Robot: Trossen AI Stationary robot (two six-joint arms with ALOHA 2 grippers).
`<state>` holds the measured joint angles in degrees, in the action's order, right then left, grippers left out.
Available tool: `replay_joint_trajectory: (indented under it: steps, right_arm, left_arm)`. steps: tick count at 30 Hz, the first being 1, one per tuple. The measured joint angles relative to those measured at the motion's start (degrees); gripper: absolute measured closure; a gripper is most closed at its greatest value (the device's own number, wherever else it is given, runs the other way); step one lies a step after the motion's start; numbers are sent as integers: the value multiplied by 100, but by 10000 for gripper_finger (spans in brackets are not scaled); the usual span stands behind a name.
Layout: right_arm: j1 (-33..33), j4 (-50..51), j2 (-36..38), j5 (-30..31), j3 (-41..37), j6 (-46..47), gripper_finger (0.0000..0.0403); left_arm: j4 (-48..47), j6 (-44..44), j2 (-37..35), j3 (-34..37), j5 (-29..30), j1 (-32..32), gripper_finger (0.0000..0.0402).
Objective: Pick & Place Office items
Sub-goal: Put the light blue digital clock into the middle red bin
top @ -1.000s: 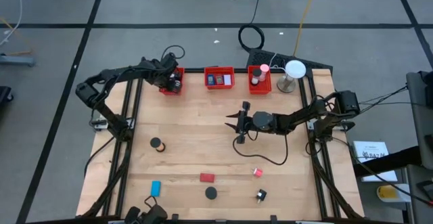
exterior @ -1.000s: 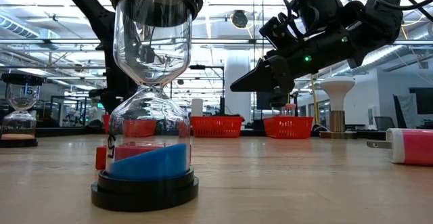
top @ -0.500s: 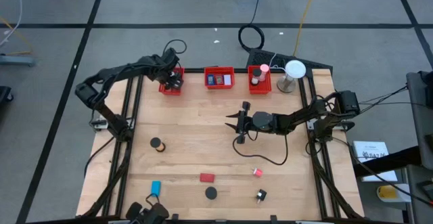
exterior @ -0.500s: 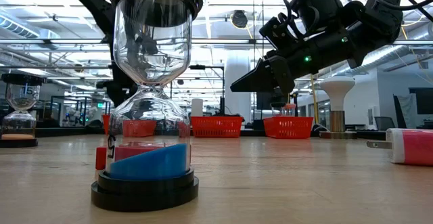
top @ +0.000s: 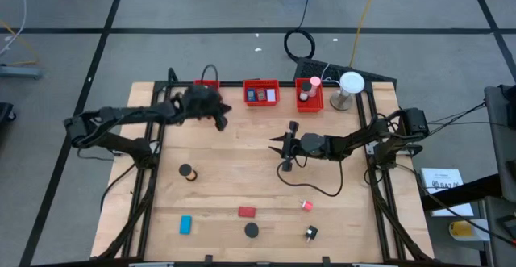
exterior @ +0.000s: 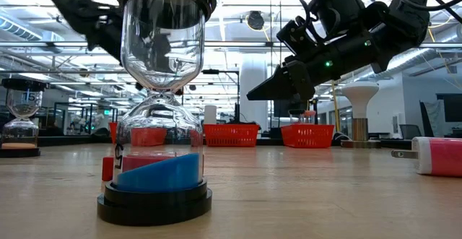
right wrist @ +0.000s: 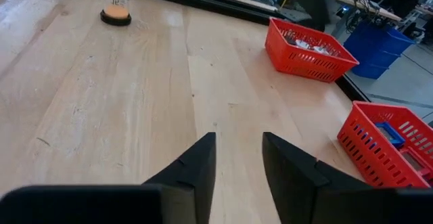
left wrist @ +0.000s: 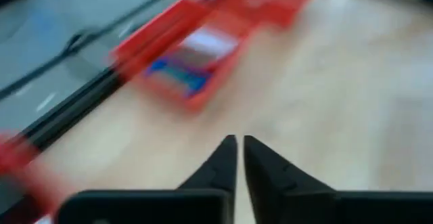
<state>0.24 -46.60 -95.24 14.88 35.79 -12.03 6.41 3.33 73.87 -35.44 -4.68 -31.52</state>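
From above, I am seeing the left gripper (top: 219,119) hanging over bare table (top: 242,162) just in front of the bins; the scattered office items (top: 251,230) are lying well apart, along the near edge.

At table height, I am seeing the hourglass (exterior: 157,109) standing clear of both grippers.

The left wrist is showing fingers (left wrist: 223,160) pressed together, empty. The right gripper (right wrist: 237,158) is hovering partly open, holding nothing.

Pale wooden worktop (top: 242,170) on a grey floor (top: 161,9) crossed by dark lines, loose cables (top: 300,43) behind it, bright workshop hall with ceiling pipes (exterior: 238,48) beyond
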Motion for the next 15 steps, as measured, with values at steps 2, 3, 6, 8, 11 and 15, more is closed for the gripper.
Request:
replay_joint_trajectory:
  steps: [2,3,6,8,11,15]
  right_arm:
    - [-28,32,0,-3,0,6,304]
    - [-45,58,0,-3,0,26,314]
    - [-101,230,0,-16,0,80,349]
    - [-131,373,0,-14,0,83,377]
    - [-139,541,39,-4,0,64,398]
    - [-139,780,244,25,0,63,394]
  left_arm:
    - [629,135,-21,295,-248,243,396]
    - [836,266,-9,380,-317,345,396]
    - [1169,409,34,448,-325,660,383]
    - [1262,281,70,488,-289,900,377]
    - [2120,35,249,728,-279,1334,384]
    - [3214,-50,604,1005,-275,1849,397]
